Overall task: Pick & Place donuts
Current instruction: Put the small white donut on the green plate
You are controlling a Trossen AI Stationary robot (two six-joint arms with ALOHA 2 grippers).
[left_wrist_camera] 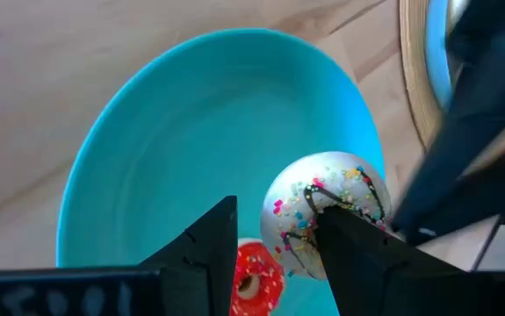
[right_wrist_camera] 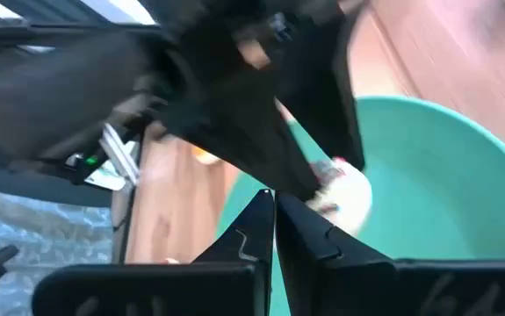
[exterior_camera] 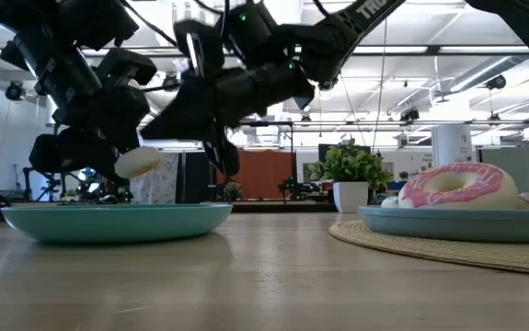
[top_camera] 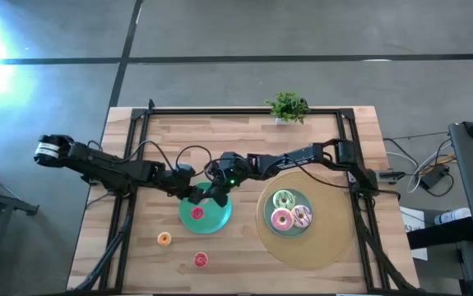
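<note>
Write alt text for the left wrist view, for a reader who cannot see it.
The left gripper holds a whitish sprinkled toy donut between its two dark fingers above a round teal plate. A small red toy donut lies on the plate beneath, and part of the other dark arm crowds in from the side, over the wooden table.

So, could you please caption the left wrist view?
Left pincer holds a white sprinkled donut above a teal plate bearing a red donut.
</note>
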